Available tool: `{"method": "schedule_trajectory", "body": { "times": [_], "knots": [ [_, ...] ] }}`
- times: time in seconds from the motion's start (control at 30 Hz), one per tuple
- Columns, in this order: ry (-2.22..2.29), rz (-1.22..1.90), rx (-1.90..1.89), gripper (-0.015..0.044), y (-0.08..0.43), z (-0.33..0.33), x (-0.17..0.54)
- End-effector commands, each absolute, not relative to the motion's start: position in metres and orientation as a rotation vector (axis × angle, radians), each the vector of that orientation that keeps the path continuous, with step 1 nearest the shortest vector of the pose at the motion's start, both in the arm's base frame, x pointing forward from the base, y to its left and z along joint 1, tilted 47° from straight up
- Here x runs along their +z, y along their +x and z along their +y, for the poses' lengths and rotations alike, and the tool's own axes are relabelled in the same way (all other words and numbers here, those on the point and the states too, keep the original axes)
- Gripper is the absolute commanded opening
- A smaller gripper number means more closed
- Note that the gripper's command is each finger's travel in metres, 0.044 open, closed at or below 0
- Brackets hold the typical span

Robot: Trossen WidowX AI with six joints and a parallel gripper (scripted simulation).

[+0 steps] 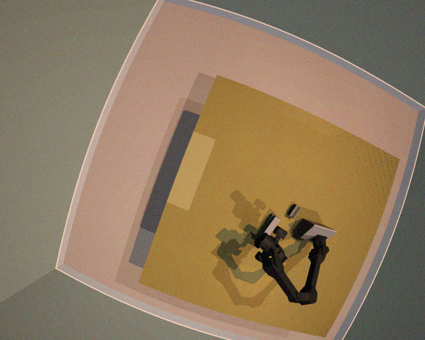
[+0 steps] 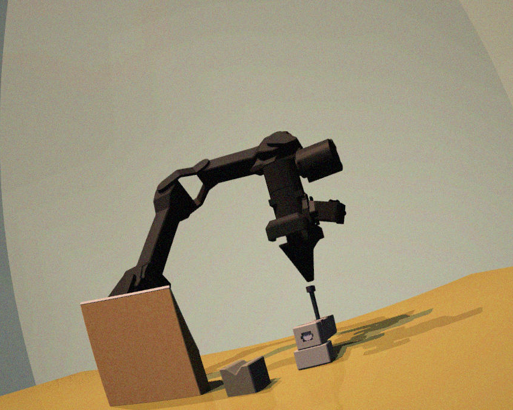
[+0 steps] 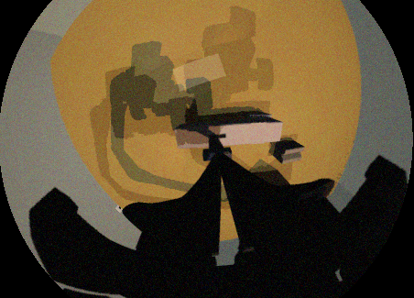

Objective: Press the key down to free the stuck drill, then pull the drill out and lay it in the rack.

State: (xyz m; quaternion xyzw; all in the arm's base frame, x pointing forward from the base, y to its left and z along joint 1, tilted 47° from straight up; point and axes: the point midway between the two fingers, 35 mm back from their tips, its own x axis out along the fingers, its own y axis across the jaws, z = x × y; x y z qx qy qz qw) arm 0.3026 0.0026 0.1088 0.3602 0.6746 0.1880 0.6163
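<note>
A grey block [image 1: 272, 225] [image 2: 313, 356] [image 3: 252, 133] stands on the yellow surface. The key [image 2: 314, 304] [image 3: 209, 155] is a thin dark stem with a wider head, sticking up from the block's top. In the block's front face is a dark-edged hole with something pale inside, perhaps the drill [image 2: 308, 336]; its length is hidden. My gripper [image 2: 310, 280] [image 3: 218, 157] is shut and empty, pointing down, its tips just above the key's head with a small gap in the exterior view. The rack [image 1: 294, 211] [image 2: 240, 382] [image 3: 288, 152] is a small grey block with a V-shaped notch, holding nothing.
The tall base block [image 1: 324, 232] [image 2: 142, 348] carries the arm and stands close to the rack. The yellow surface [image 1: 278, 146] [image 2: 446, 353] bears several arm shadows and a pale patch [image 1: 192, 172]. A low rim [image 1: 106, 98] surrounds the pink floor [image 1: 150, 91].
</note>
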Motion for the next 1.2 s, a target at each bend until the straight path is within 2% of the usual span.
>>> {"method": "schedule_trajectory", "body": {
  "times": [0.0, 1.17],
  "knots": [
    [0.841, 1.562, 0.436, 0.0000, 0.3006, 0.0091, 0.1048],
    [0.841, 1.562, 0.437, 0.0000, 0.2993, 0.0184, 0.0971]
  ]
}}
